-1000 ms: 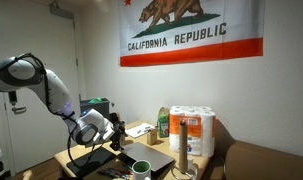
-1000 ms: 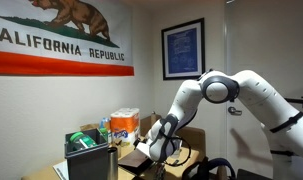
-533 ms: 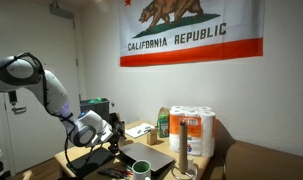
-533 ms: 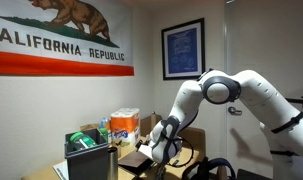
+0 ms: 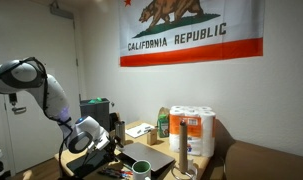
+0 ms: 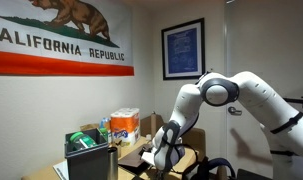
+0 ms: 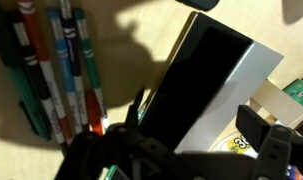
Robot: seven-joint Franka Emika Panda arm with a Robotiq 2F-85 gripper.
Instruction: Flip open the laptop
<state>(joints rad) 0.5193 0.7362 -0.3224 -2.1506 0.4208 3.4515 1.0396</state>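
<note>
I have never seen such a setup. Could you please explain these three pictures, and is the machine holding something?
The white machine is a robot arm. Two pictures come from cameras standing in the room; the third comes from a camera on its wrist. At the arm's end is its tool, with two fingers, open and holding nothing. Below it lie the laptop and coloured pens. A white mug and paper rolls stand nearby.

California flag (image 5: 194, 33) on wall, paper towel rolls (image 5: 196, 133), white mug (image 5: 140, 169), framed picture (image 6: 182, 48)
</note>
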